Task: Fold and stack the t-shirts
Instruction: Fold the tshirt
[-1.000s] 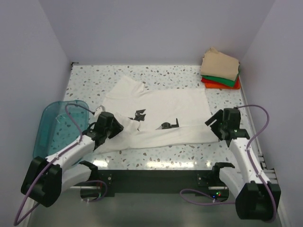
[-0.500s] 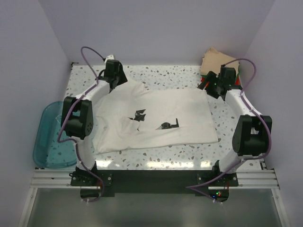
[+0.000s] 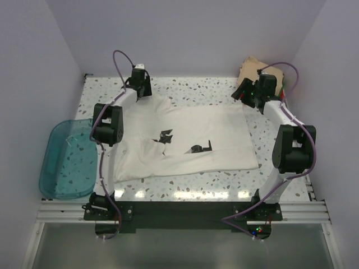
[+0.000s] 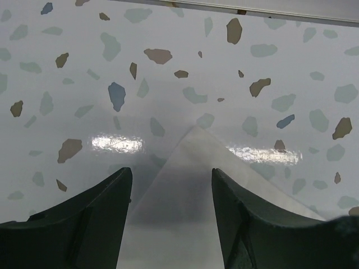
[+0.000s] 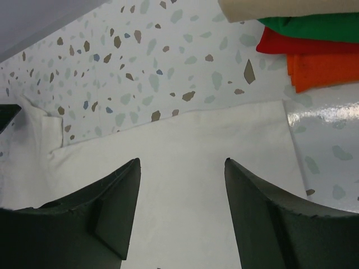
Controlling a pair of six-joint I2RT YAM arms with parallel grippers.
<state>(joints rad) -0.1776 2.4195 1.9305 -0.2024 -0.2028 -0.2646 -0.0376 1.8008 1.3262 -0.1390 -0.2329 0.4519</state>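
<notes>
white t-shirt point(image 3: 190, 131) lies spread on the tabletop point(image 3: 196, 89), print up, near side rumpled. both arms reach to its far edge, one per corner. this looks like set-up for drawing that edge toward the near one, a first fold.

left pincer point(image 4: 171, 185) is released, jaws wide, straddling a pointed cloth tip. right pincer point(image 5: 182, 174) is also released, over the far right edge, nothing held.

folded stack point(image 5: 303, 33), tan on green on orange-red, sits in the far right corner just beyond the shirt, likely this one's destination. teal bin point(image 3: 67, 159) sits off left.
</notes>
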